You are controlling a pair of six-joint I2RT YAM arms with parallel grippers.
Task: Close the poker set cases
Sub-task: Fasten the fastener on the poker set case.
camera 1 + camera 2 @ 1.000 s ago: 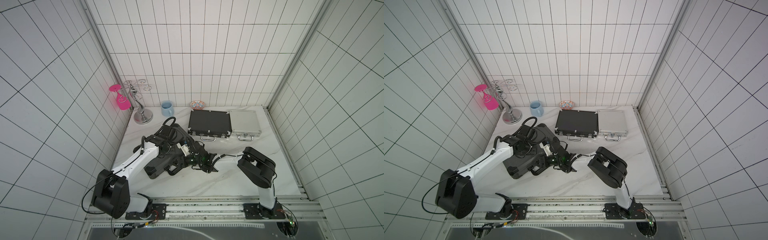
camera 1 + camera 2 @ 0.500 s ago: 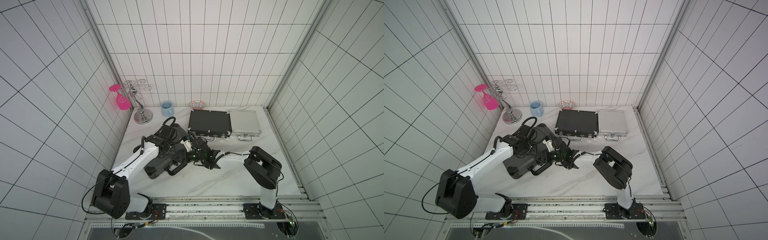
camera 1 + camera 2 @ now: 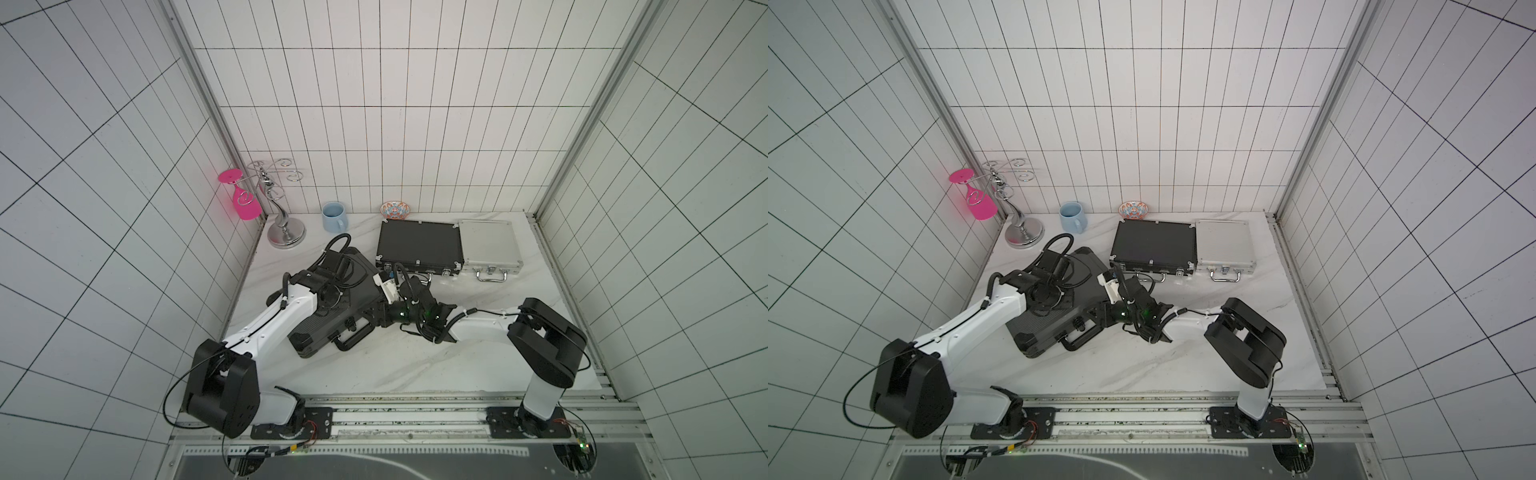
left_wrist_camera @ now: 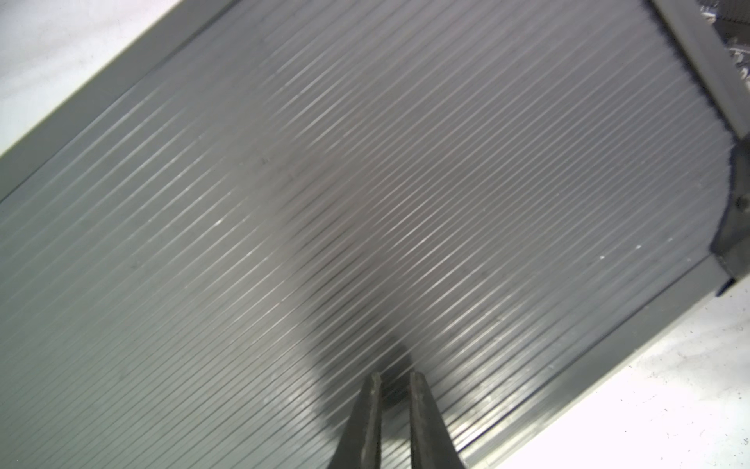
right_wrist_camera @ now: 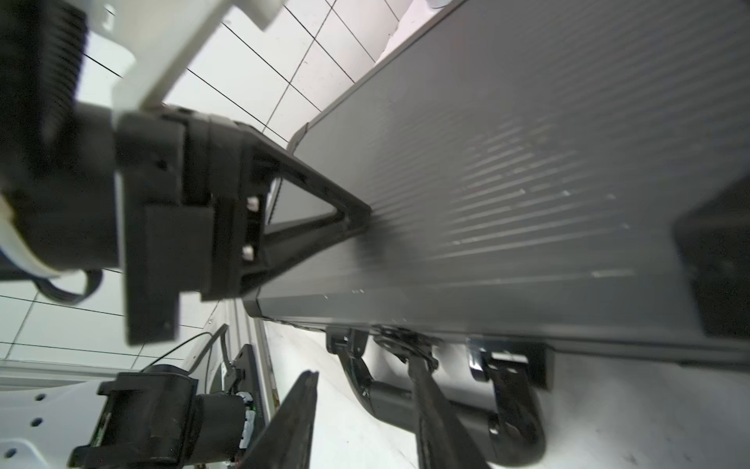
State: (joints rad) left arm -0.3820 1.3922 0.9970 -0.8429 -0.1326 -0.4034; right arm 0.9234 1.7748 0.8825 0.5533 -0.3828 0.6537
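Right gripper [image 5: 365, 367]: moved up and away from the big case's [image 3: 324, 328] latch [image 5: 401, 345], fingers spread.
Left gripper [image 4: 393, 381]: nearly pressed together, pinning lid [image 4: 365, 203].
Next: you likely snap it.

The big case [image 4: 284, 203] is finely ribbed and matt dark grey, with a smooth plain border; the middle case [image 3: 419, 245] is matt black edged in bright metal; the small case [image 3: 488, 245] is ribbed silver metal; the bench [image 3: 374, 365] looks like smooth white veined stone; the wall tiles [image 3: 374, 145] are glossy; the stand [image 3: 286, 239] is polished chrome.
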